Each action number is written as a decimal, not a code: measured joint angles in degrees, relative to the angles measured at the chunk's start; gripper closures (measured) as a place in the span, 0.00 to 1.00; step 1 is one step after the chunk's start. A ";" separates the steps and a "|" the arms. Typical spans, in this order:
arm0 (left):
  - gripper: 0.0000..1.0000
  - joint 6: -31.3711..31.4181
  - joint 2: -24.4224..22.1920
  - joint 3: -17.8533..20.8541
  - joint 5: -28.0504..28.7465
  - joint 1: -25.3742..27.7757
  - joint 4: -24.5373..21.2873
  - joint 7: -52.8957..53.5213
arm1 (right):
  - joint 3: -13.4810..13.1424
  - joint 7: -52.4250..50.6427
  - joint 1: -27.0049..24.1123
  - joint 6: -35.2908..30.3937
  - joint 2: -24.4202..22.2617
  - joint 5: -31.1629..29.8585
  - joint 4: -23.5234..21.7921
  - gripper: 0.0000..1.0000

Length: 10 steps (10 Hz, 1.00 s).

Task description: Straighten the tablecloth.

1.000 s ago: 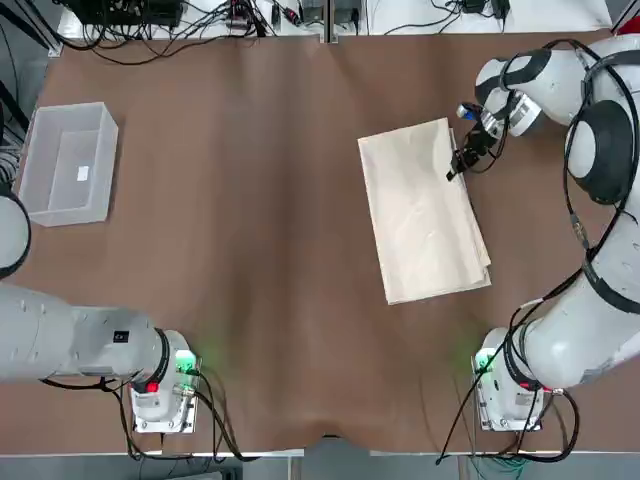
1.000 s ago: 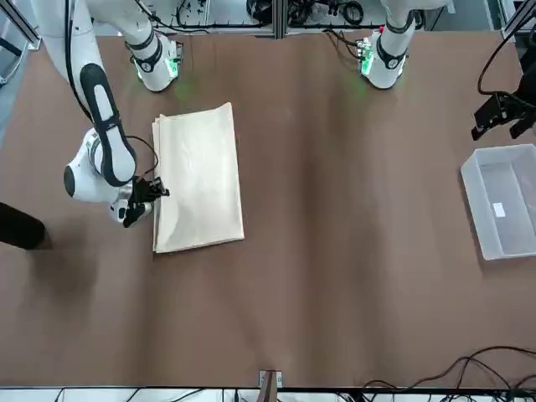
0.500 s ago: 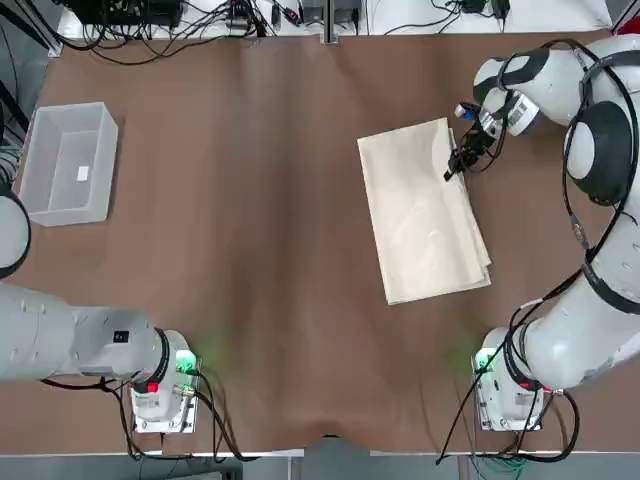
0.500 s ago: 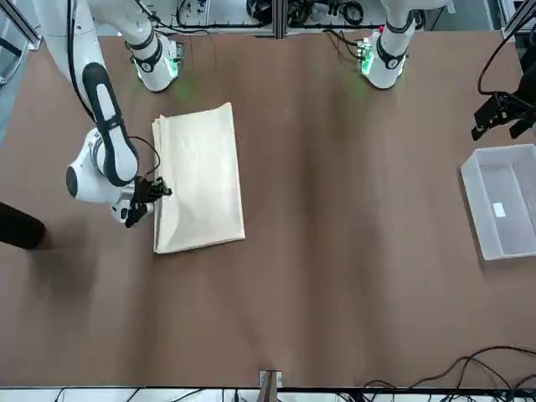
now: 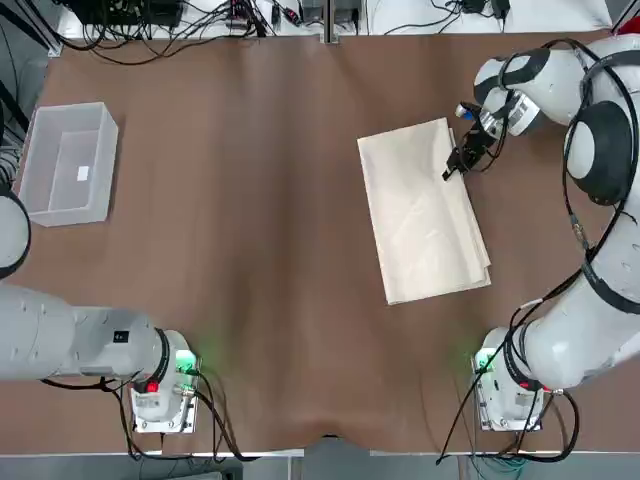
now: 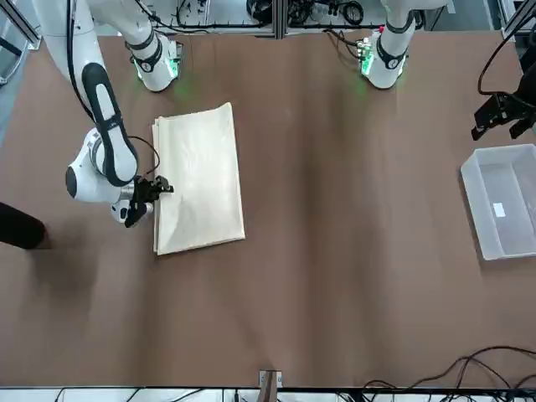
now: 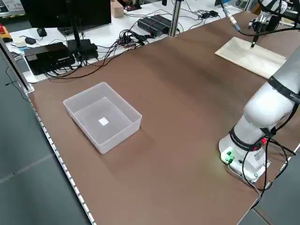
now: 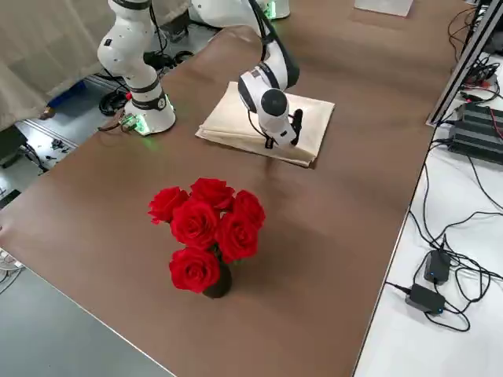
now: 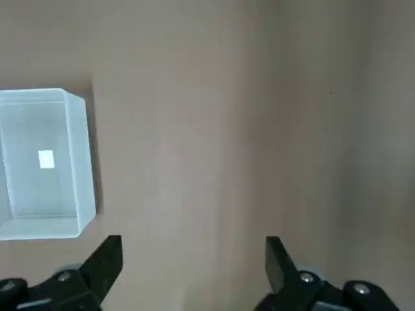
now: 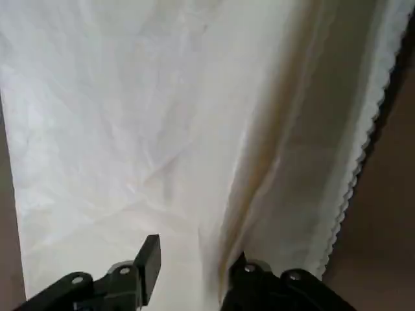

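Top view: looking straight down over the whole table (image 5: 250, 200), arm bases at the bottom edge. Front view: facing the robot from across, also steeply downward, bases at the top edge; sharing the tablecloth (image 6: 198, 177) and the clear plastic bin (image 6: 502, 201) with the top view, mirrored. Left side view: looking diagonally from near the bin (image 7: 103, 123) toward the far cloth. Right side view: looking diagonally past a vase of red roses (image 8: 206, 230). Left wrist view: hanging high, looking down. Right wrist view: sitting very close over the cloth's scalloped edge (image 10: 353, 175).
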 joint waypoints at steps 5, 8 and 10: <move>0.02 0.00 0.09 0.00 0.00 0.00 0.00 0.00 | -0.20 0.15 -0.03 -1.99 -0.01 0.00 1.61 0.50; 0.02 0.00 0.10 0.00 0.00 -0.01 0.00 0.00 | -0.21 0.18 -0.03 -2.37 -0.01 0.00 1.92 0.50; 0.02 0.00 0.10 0.00 0.00 -0.01 0.00 0.00 | -0.21 0.19 -0.03 -2.39 -0.01 0.00 1.93 0.54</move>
